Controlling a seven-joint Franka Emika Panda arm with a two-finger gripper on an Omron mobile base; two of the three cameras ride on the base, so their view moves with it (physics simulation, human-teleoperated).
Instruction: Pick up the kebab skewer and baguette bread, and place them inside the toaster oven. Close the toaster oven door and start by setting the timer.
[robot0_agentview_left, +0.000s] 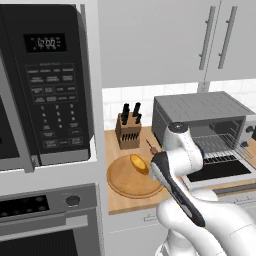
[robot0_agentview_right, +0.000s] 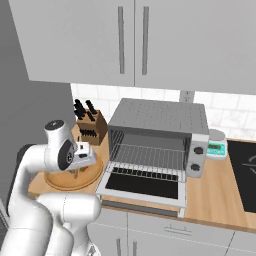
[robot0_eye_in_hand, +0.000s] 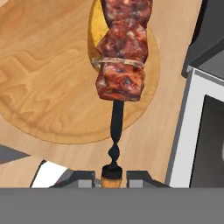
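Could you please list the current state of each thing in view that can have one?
Boxy grey metal toaster oven: wire rack bare.
Dark-glass drop-down toaster oven door: open, lying flat.
Two-finger gripper: shut on the skewer's end.
Kebab skewer of reddish-brown meat chunks: held above the board.
Stubby golden baguette bread: lying on the round wooden board.
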